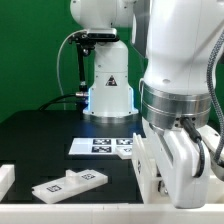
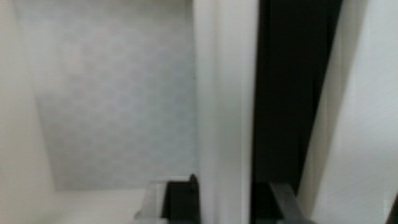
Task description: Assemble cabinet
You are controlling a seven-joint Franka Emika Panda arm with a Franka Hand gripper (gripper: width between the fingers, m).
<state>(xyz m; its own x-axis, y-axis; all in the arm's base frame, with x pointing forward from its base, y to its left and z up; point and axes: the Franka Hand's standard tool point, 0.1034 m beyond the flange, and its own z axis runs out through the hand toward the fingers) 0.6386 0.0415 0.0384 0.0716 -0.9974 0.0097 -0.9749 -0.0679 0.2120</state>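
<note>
1. The black table (image 1: 40, 140) carries everything.
2. The marker board (image 1: 100, 147) lies flat near its middle.
3. A tagged white panel (image 1: 68, 183) lies flat toward the front, on the exterior view's left.
4. A white block (image 1: 4, 180) sits at that left edge, apart from the panel.

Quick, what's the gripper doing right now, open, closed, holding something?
Gripper: jaws sit either side of a white cabinet panel, clamped on it.
</note>
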